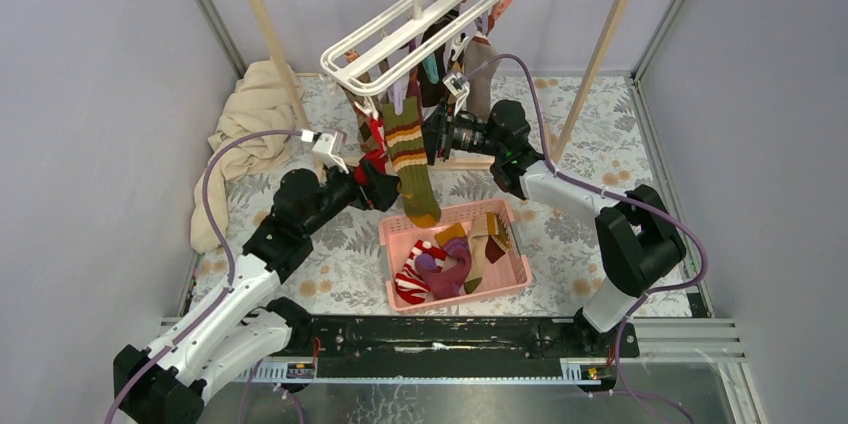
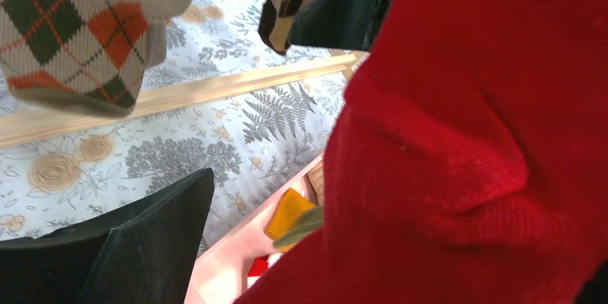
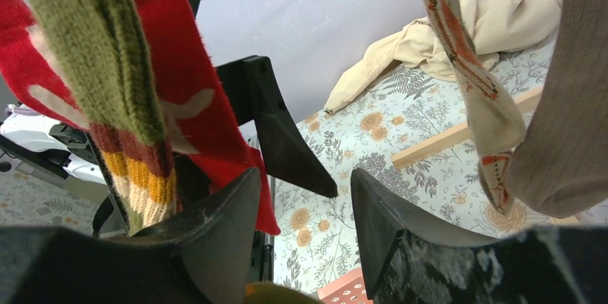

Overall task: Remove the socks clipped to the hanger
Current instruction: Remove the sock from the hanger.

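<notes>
Jaws parted on left gripper (image 1: pixel 385 182) and right gripper (image 3: pixel 305 175), pink basket (image 1: pixel 519 266) holding several mixed socks (image 1: pixel 440 269)

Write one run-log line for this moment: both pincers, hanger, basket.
left pincer: open at red sock | right pincer: open, empty, beside striped sock | hanger: socks clipped on | basket: partly filled

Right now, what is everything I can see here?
White plastic multi-bar hanger: one, white, hooked on the rail.
Tall wooden rail frame: one, pale wood, at the back.
Hanging fabric socks: several, mixed colours, clipped under the hanger.
Pink plastic basket: one, pink, below them.
Loose socks: several, mixed, in the basket.
Crumpled cream cloth: one, cream, back left.
Floral table cover: one, grey-tan, underneath everything.
Left claw: one, black, open at a red sock.
Right claw: one, black, open beside the olive-striped sock.
</notes>
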### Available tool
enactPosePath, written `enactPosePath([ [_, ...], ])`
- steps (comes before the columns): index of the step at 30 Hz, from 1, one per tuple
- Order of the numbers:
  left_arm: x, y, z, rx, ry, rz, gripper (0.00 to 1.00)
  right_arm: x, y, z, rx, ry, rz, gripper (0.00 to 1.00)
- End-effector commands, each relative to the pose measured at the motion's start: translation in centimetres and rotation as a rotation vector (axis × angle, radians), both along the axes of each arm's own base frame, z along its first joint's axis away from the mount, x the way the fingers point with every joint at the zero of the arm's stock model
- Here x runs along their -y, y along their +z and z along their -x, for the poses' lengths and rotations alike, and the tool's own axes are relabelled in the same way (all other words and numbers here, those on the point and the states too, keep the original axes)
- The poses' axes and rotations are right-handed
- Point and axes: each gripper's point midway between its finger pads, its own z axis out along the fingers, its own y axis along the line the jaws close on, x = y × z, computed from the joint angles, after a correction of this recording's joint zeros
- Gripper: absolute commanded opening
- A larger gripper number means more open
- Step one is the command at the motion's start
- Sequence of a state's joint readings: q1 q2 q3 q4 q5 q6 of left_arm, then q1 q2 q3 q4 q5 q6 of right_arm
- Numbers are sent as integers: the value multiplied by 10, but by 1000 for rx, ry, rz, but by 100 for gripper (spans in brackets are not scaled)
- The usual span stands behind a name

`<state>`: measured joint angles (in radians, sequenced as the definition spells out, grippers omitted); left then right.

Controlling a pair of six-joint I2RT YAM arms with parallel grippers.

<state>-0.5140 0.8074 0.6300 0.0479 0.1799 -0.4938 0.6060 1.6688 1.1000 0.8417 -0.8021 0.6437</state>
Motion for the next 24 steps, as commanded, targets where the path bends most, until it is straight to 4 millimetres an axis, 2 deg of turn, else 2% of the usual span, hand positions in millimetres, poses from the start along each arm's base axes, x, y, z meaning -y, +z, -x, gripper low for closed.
enactPosePath([
  [1,13,-3,11,-19,-68,24,99,3,38,5,96,-4,-48,56],
  [11,12,-17,29,-132,-89,4,99,2,33,3,101,-8,-26,56],
  [20,4,-40,35,-342,-27,-41,99,3,34,5,109,-3,-18,55],
  [24,8,-31,41,-373,-42,3,99,3,34,6,110,0,-15,55],
])
